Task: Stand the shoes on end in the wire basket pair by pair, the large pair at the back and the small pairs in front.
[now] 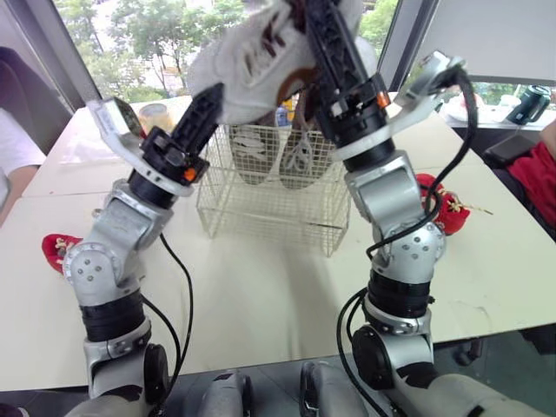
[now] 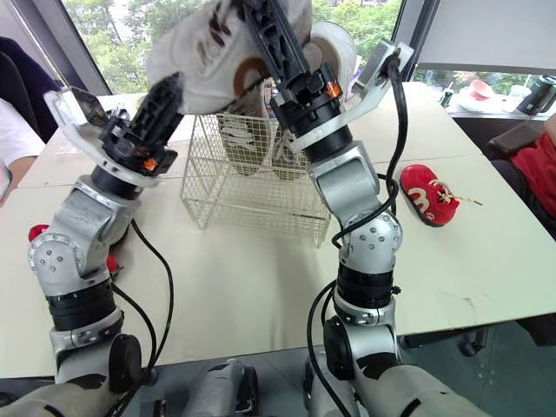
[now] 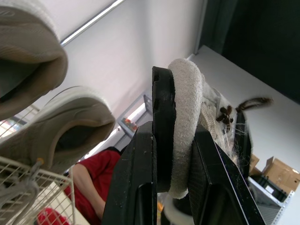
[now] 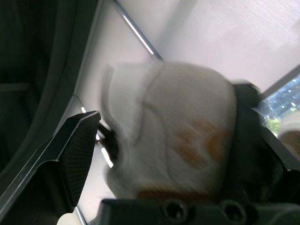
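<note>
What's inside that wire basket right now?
Two large grey sneakers stand on end inside the wire basket. Their upper ends are covered by the white shoe held above it.

Broad windows (image 1: 148,35) run behind the bench (image 1: 261,295). Green trees stand bright in the daylight outside, and dark frames (image 1: 408,43) separate the panes. On the right a white blind (image 1: 495,35) hangs partway down. The bench is pale cream, made of several tops pushed together with the seams showing. Grey floor (image 1: 517,356) lies beyond its near edge. Overhead, the ceiling (image 3: 140,56) is white with narrow strip lights (image 3: 91,21). Cardboard boxes (image 3: 280,174) sit on a metal shelf (image 3: 276,208).
</note>
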Motion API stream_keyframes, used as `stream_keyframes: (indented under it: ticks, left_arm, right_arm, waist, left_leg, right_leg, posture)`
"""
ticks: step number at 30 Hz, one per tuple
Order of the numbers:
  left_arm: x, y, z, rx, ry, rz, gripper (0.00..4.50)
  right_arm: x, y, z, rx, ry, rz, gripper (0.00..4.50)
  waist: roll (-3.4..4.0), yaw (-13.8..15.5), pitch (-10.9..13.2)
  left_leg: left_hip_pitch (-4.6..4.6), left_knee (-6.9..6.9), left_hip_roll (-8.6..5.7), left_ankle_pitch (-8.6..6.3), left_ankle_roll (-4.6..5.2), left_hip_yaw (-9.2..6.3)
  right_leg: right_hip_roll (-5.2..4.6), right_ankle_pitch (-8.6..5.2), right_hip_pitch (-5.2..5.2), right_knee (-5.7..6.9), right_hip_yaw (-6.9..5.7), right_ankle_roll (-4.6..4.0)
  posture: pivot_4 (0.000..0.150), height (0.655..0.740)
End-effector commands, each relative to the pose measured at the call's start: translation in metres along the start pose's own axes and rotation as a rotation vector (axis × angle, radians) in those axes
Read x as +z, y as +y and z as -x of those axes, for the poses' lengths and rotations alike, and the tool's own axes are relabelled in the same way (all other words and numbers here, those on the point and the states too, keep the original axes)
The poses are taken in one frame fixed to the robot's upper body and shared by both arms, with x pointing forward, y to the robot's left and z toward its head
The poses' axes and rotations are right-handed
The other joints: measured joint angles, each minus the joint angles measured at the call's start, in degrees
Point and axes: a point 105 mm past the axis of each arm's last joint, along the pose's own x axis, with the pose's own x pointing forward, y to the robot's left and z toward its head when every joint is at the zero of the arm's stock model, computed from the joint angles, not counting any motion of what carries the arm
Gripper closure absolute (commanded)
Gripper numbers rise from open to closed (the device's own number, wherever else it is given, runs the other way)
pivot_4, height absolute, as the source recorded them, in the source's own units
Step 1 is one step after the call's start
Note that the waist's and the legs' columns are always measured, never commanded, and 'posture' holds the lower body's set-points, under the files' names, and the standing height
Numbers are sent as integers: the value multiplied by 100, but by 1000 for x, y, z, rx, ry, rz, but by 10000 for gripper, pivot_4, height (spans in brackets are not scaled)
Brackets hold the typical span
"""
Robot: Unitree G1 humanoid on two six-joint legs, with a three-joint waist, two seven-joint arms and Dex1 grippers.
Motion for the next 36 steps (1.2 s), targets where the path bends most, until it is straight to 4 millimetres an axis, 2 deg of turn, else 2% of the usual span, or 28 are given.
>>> stream_keyframes:
  ticks: [1,9,10,12,14,17,18,22,24,26,29,32,36]
  left_arm:
    - [7,-9,-2,-36,-19,-33,40680]
    - [6,-6,0,-27,-22,-21,40680]
    - [5,-5,1,-21,-24,-16,40680]
    - [3,-3,1,-15,-23,-12,40680]
    - [2,-1,3,-6,-18,-14,40680]
    - [1,3,5,22,-4,-43,40680]
    - [2,5,6,34,0,-56,40680]
    - [-3,6,9,54,50,-80,23066]
    - [-14,14,16,126,144,-159,13317]
    - [-26,16,28,174,252,-236,13317]
    - [-33,19,45,243,358,-342,13317]
    - [-33,19,52,278,416,-448,13317]
    - [-31,0,51,216,423,-384,13317]
  right_arm:
    - [8,23,-7,101,-31,-16,203]
    - [8,25,-8,101,-34,-40,203]
    - [8,25,-8,101,-36,-40,5286]
    - [8,26,-8,102,-39,-41,12331]
    - [8,26,-8,105,-43,-42,22209]
    - [8,27,-8,111,-38,-47,32823]
    - [7,28,-8,114,-36,-48,32823]
    - [7,29,-9,117,-27,-35,33419]
    - [12,28,-10,117,-33,-15,33419]
    - [24,26,-12,118,-46,30,33419]
    - [50,22,-14,139,-23,148,33419]
    - [70,18,-17,156,50,280,33419]
    - [91,-1,1,189,302,541,33419]
  waist:
    - [0,0,0]
    - [0,0,0]
    - [0,-1,0]
    - [0,3,0]
    - [0,1,0]
    - [0,-2,0]
    - [0,-3,0]
    - [1,-6,0]
    - [1,-6,1]
    - [2,-11,1]
    - [17,-2,10]
    - [12,16,10]
    - [10,14,9]
  left_leg:
    - [0,0,0,0,0,0]
    - [0,0,0,0,1,0]
    - [0,0,0,0,1,0]
    - [0,-1,0,-1,1,0]
    - [-1,0,0,-1,1,0]
    - [-1,-1,0,-1,1,0]
    - [-1,-1,1,-1,1,0]
    - [-1,-3,2,-1,1,0]
    - [-1,-4,2,-1,1,0]
    - [-1,-5,3,-1,1,0]
    - [-2,-6,3,-2,3,3]
    - [-6,-7,4,-5,7,0]
    - [-5,-8,5,-9,12,1]
  right_leg:
    - [0,0,0,0,0,0]
    - [0,0,0,-1,0,0]
    - [0,0,-1,-1,0,0]
    - [0,0,0,-1,0,0]
    - [0,0,0,-2,0,0]
    - [0,0,-1,-2,0,0]
    - [1,0,-1,-2,0,0]
    - [2,-1,-3,-2,0,0]
    - [2,-1,-4,-3,0,0]
    - [2,-1,-4,-4,0,0]
    - [-1,-1,-7,-5,2,-1]
    - [-3,-2,-7,-11,-1,-1]
    - [-8,-7,-4,-17,0,-8]
  posture:
    - [1500,7400]
    - [1500,7400]
    - [1500,7400]
    - [1500,7400]
    - [1500,7400]
    - [1500,7400]
    - [1500,7400]
    - [1500,7400]
    - [1500,7400]
    - [1500,7400]
    - [1500,7400]
    - [1500,7400]
    - [1500,7400]
